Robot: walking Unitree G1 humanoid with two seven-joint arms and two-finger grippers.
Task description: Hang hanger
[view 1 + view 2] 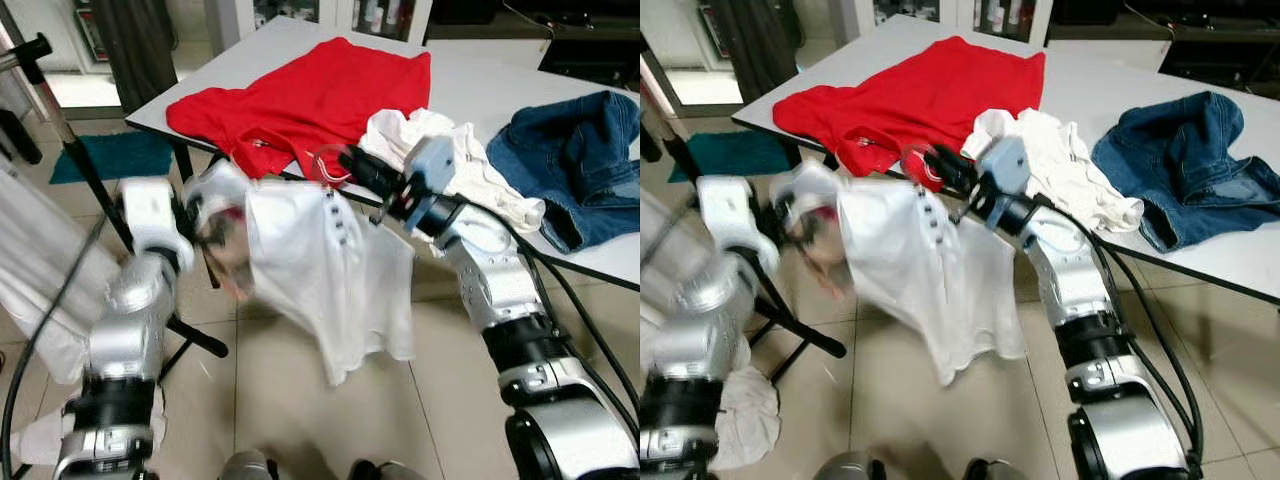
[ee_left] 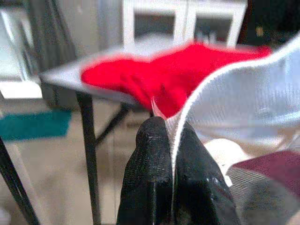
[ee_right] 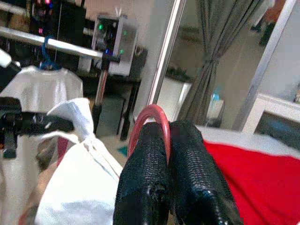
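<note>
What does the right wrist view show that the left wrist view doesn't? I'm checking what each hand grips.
Right wrist view alone: the right hand pinching the red hanger hook, with a clothes rail and a hung white shirt beyond.

Left wrist view alone: the left hand clamped on the white garment's upper edge.

Both: the red garment on the table, and the white garment.

No text, label or number is legible — all too blurred.
</note>
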